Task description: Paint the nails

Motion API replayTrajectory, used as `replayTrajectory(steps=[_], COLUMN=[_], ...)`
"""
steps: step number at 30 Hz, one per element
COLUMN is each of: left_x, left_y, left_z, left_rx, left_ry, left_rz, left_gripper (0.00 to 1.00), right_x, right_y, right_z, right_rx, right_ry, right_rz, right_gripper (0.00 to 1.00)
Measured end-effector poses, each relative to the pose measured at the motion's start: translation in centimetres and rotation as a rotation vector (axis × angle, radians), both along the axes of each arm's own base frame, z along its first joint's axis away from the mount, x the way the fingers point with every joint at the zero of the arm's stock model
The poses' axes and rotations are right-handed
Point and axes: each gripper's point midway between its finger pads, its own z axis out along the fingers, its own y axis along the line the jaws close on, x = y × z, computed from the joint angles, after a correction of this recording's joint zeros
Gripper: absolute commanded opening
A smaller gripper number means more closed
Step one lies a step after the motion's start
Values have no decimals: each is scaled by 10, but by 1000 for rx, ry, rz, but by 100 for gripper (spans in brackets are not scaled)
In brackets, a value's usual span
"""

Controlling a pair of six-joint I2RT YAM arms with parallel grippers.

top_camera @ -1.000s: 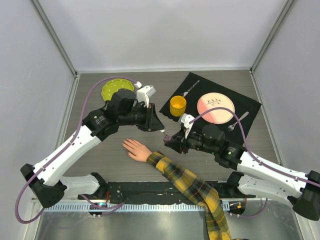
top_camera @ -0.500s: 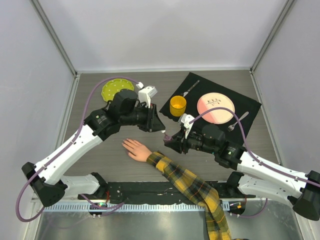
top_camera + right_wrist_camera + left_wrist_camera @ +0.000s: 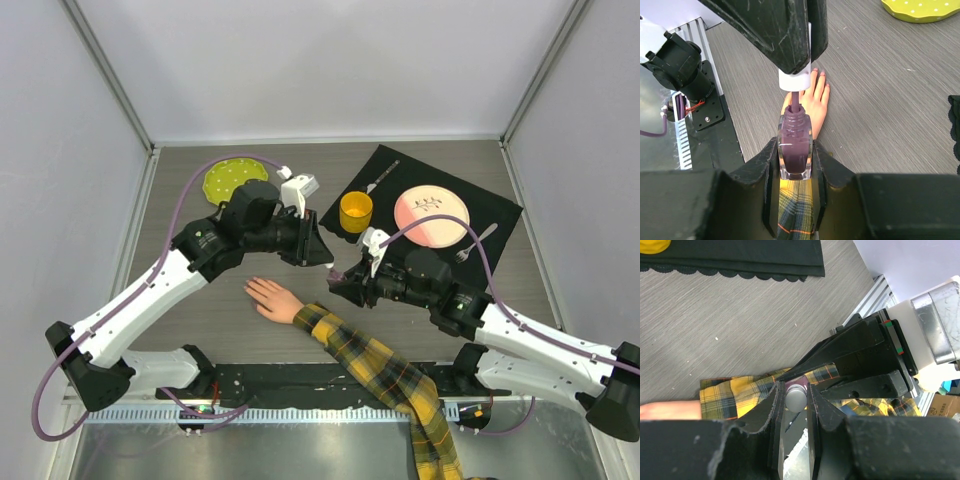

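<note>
Grey table (image 3: 240, 328): mannequin arm (image 3: 290, 305), green plate (image 3: 222, 177), black mat (image 3: 495, 210).

The polish bottle (image 3: 795, 150) is showing deep purple, its cap (image 3: 795, 80) white; the sleeve (image 3: 385, 375) is wearing yellow-and-black plaid.

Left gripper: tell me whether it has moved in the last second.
Yes, slightly: the left gripper has swung right toward the yellow cup, its tips staying on the nail polish cap.
</note>
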Motion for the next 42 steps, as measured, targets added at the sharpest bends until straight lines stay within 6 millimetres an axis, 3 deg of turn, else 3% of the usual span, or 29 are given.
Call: replayTrajectory(steps=[28,37,42], left_x=[-13,-7,-4], left_y=[-15,-24,-29], left_z=[-12,-8,6], left_rx=[31,52,-4], left_ry=[5,-53,-105], left_rz=[-67,-44,-32], left_gripper=[0,0,0], right_x=[-1,2,5], right_y=[-8,-11,-12], right_z=[8,12,27], right_rx=[33,59,110], right_ry=[-23,-18,-34], right_rz=[-27,-59,-86], right_gripper=[1,1,1])
